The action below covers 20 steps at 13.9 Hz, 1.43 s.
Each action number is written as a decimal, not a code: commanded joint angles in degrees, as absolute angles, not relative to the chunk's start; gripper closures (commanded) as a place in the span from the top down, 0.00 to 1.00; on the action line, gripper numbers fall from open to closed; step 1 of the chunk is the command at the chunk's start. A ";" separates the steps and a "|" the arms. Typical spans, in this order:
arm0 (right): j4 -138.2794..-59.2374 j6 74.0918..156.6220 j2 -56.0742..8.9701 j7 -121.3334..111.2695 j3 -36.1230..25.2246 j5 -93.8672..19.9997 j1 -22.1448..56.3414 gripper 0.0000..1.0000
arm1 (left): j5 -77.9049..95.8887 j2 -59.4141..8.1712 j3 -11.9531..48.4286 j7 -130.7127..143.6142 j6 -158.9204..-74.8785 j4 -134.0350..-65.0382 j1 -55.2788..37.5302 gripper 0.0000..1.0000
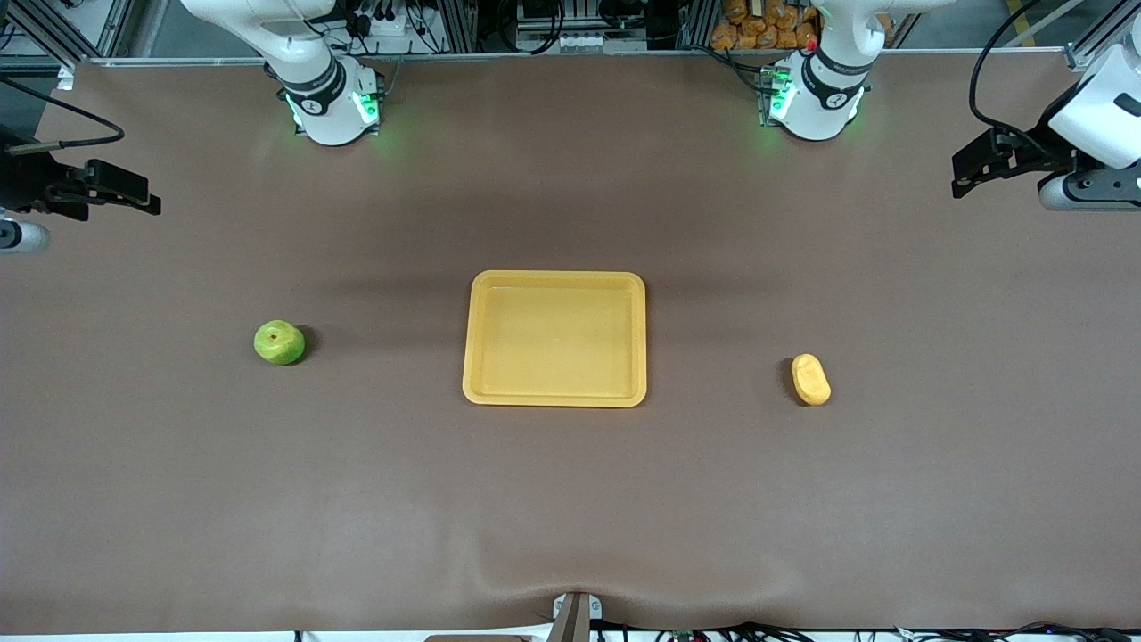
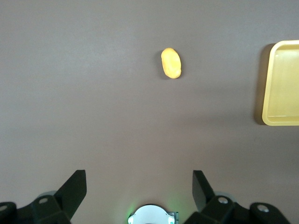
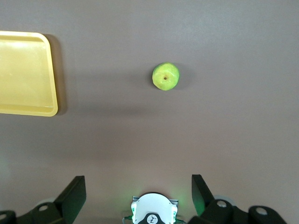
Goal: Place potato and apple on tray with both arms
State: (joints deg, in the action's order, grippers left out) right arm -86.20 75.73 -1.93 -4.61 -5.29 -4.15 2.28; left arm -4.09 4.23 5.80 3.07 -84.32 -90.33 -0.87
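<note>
The yellow tray [image 1: 553, 339] lies empty at the table's middle. The green apple [image 1: 279, 342] sits on the mat toward the right arm's end, well apart from the tray. The yellow-orange potato [image 1: 810, 379] lies toward the left arm's end, also apart from it. My left gripper [image 1: 967, 171] hangs open, high over its end of the table. My right gripper [image 1: 143, 192] hangs open, high over its own end. In the left wrist view, the left gripper [image 2: 139, 179] is empty, with the potato [image 2: 171, 63] and a tray [image 2: 280, 84] edge far off. In the right wrist view, the right gripper [image 3: 139, 184] is empty, the apple [image 3: 165, 76] and tray [image 3: 25, 74] far off.
A brown mat [image 1: 570, 499] covers the whole table. The two arm bases [image 1: 334, 102] [image 1: 816, 102], lit green, stand along the edge farthest from the front camera. A small camera mount [image 1: 575, 615] sits at the nearest edge.
</note>
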 commanded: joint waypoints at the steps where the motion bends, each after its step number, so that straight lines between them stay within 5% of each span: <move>1: -85.96 76.11 -2.46 -5.10 -5.01 -3.52 2.37 1.00 | -2.90 3.51 5.71 3.87 -83.85 -88.94 -0.70 1.00; 20: -86.40 76.11 -2.46 -5.18 -5.01 -3.08 2.11 1.00 | -1.85 2.99 5.54 7.82 -83.76 -89.30 -0.44 1.00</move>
